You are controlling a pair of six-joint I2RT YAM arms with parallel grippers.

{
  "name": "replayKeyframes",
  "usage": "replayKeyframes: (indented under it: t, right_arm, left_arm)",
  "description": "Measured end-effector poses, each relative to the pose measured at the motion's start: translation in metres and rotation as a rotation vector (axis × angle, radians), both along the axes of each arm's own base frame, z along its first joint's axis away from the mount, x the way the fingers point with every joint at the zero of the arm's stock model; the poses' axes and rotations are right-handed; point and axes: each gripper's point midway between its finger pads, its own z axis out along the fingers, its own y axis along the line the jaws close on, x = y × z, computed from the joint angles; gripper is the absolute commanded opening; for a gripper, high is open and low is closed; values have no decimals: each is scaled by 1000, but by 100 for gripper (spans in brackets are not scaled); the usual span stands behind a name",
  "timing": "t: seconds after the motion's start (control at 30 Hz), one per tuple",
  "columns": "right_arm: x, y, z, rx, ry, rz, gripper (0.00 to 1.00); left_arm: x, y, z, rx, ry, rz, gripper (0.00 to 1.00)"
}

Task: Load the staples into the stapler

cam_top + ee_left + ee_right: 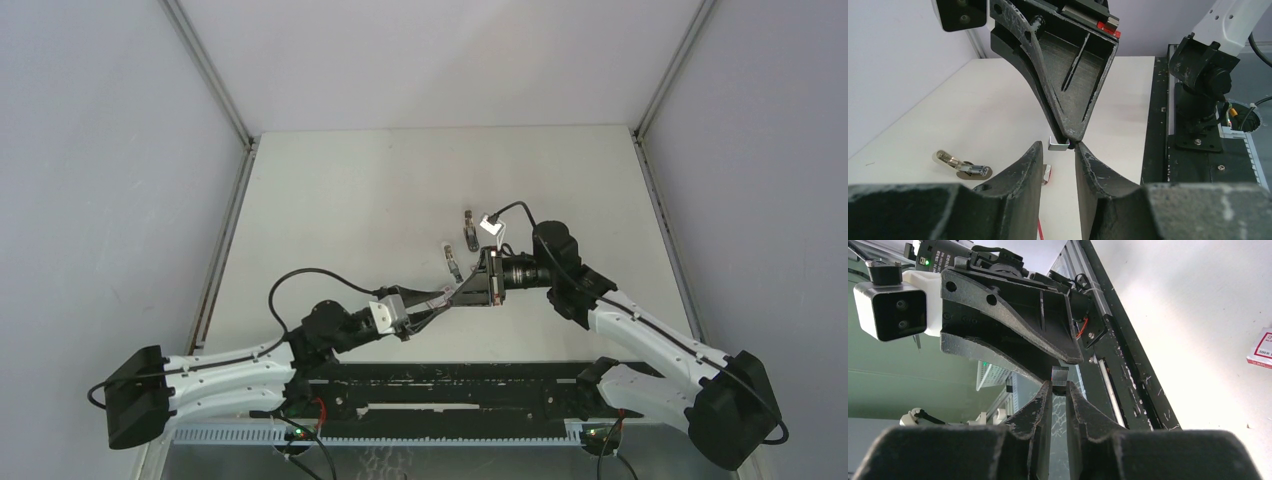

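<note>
Right gripper pinches staples tight; left gripper, open and empty, faces it tip to tip; box lies at 3 o'clock.

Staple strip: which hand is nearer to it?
Right. The right hand pinches the staple strip at its fingertips; the left hand flanks it with open fingers, not clearly touching.

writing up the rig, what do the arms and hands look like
The left arm and right arm both have white shell links with chunky black joints and bases. A black cable loops off each wrist. The left hand and right hand have matte black, scuffed, wedge-shaped fingers with ribs and cut-outs. A white camera box sits on the left wrist.
</note>
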Motion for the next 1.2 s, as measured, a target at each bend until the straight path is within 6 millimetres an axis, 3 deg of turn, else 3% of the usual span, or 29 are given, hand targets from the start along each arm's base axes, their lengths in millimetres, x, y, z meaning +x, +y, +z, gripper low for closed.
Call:
replayKeyframes:
  t: [0.57,0.9,1.07,1.2]
  right_arm:
    - [2,1,-1,2,-3,3,14]
    - [4,0,-4,-9,-9,-10,40]
    - [11,-8,-5,-24,-20,-51,43]
    - [22,-18,-12,-62,-35,-113,42]
  left_arm:
    - [-2,-1,-3,13,-4,-14,16]
    - [4,1,-3,9,6,27,13]
    - [12,7,-4,-1,50,84,13]
    - [19,19,-20,23,172,162,11]
